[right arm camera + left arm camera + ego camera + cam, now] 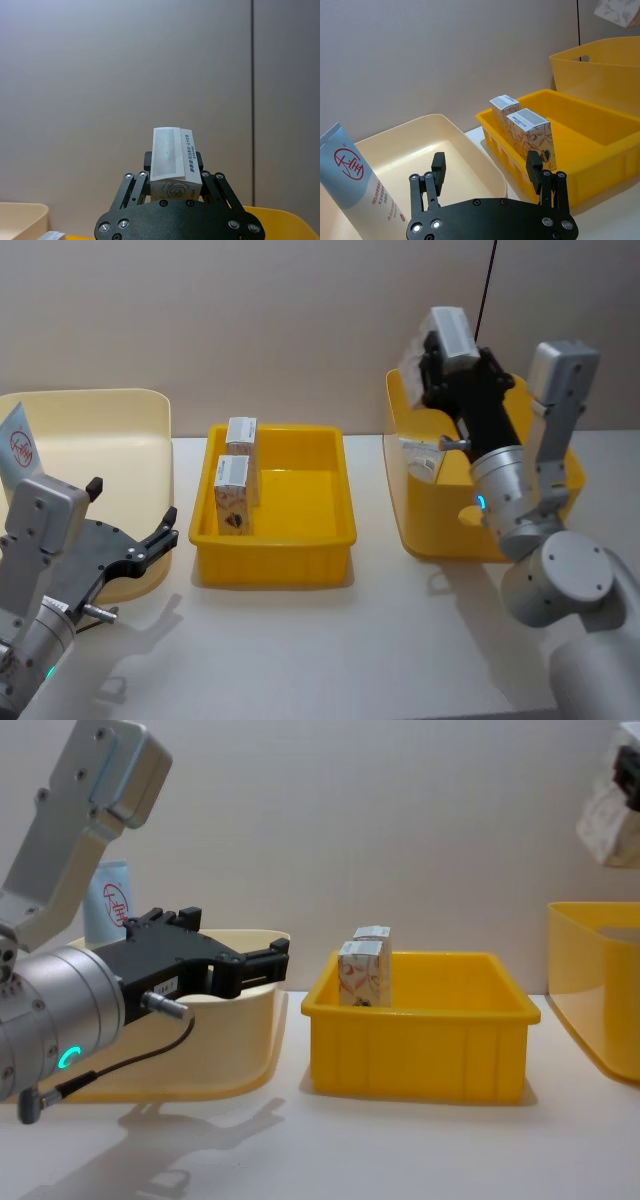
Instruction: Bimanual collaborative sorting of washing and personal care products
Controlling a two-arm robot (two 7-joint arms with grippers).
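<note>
My right gripper (455, 355) is raised above the deep yellow bin (440, 525) on the right, shut on a small white carton (449, 330). That carton (172, 160) sits upright between the fingers and also hangs high in the chest view (610, 825). Two more white cartons (237, 480) with orange patterns stand at the left end of the middle yellow tray (300, 560). A pale blue tube (350, 175) with a red round mark leans in the cream bin (420, 145). My left gripper (132, 502) is open at that bin's right side, holding nothing.
A pale item (420, 455) lies inside the deep right bin. The right half of the middle tray (600, 165) holds nothing. White tabletop (330, 650) stretches in front of the three containers. A plain wall stands behind them.
</note>
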